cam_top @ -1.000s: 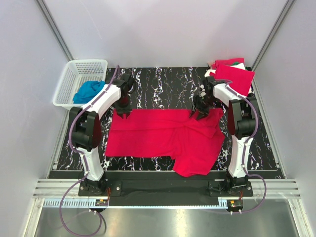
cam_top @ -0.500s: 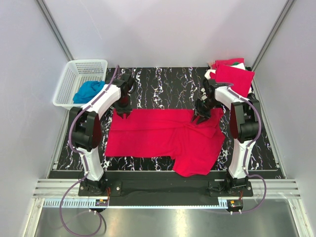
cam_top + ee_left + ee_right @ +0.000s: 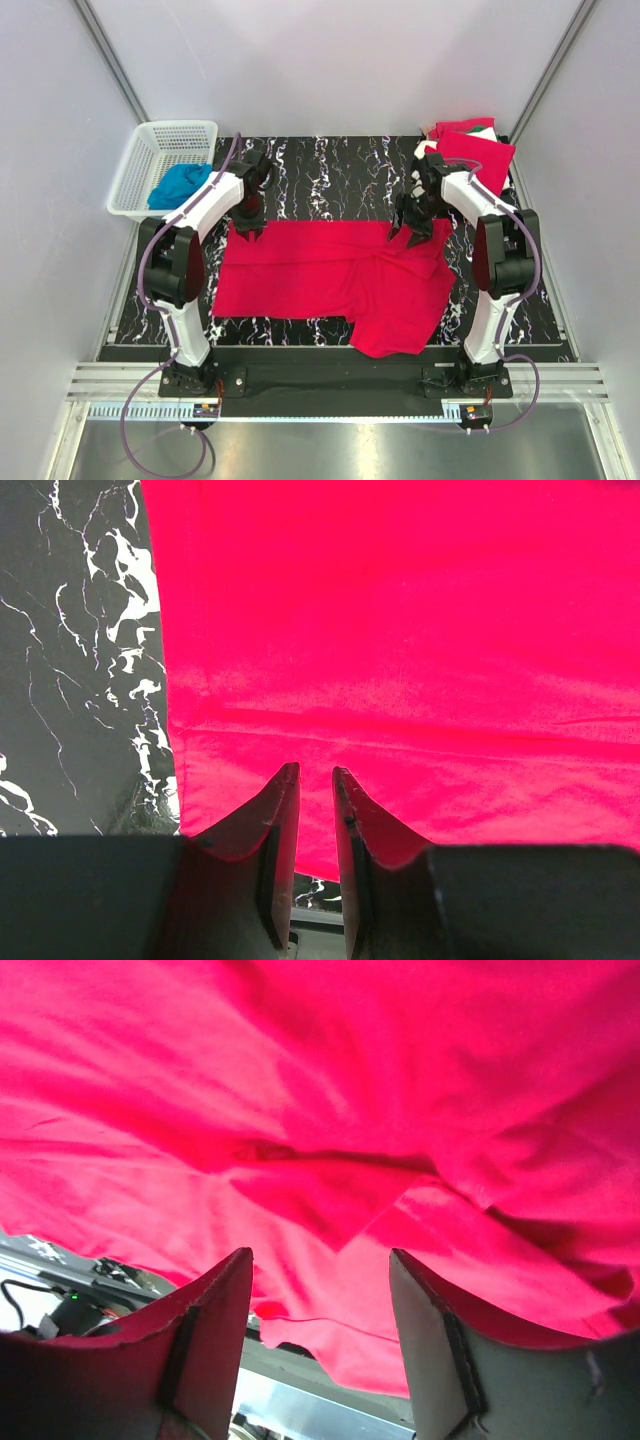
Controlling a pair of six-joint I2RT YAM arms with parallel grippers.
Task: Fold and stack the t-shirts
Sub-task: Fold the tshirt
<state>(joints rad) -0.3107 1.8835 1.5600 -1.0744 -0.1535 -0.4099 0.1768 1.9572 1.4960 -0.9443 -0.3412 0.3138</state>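
Note:
A red t-shirt (image 3: 330,270) lies spread on the black marbled table (image 3: 330,170), with a fold hanging toward the near edge. My left gripper (image 3: 248,228) sits at the shirt's far left corner. Its jaws (image 3: 314,770) stand a narrow gap apart, with flat cloth (image 3: 400,630) beneath and nothing pinched. My right gripper (image 3: 408,232) hovers over the far right edge of the shirt, wide open (image 3: 320,1255) above wrinkled red fabric (image 3: 330,1090). A stack of folded red t-shirts (image 3: 475,155) rests at the back right, with a bit of white and green (image 3: 487,130) showing.
A white mesh basket (image 3: 150,140) holding a blue cloth (image 3: 180,185) stands at the back left, off the table's corner. Grey walls close in on both sides. A metal rail (image 3: 330,385) runs along the near edge by the arm bases.
The right gripper has opened wider, rising slightly; its elbow swung right. The left arm and the shirt have stayed put.

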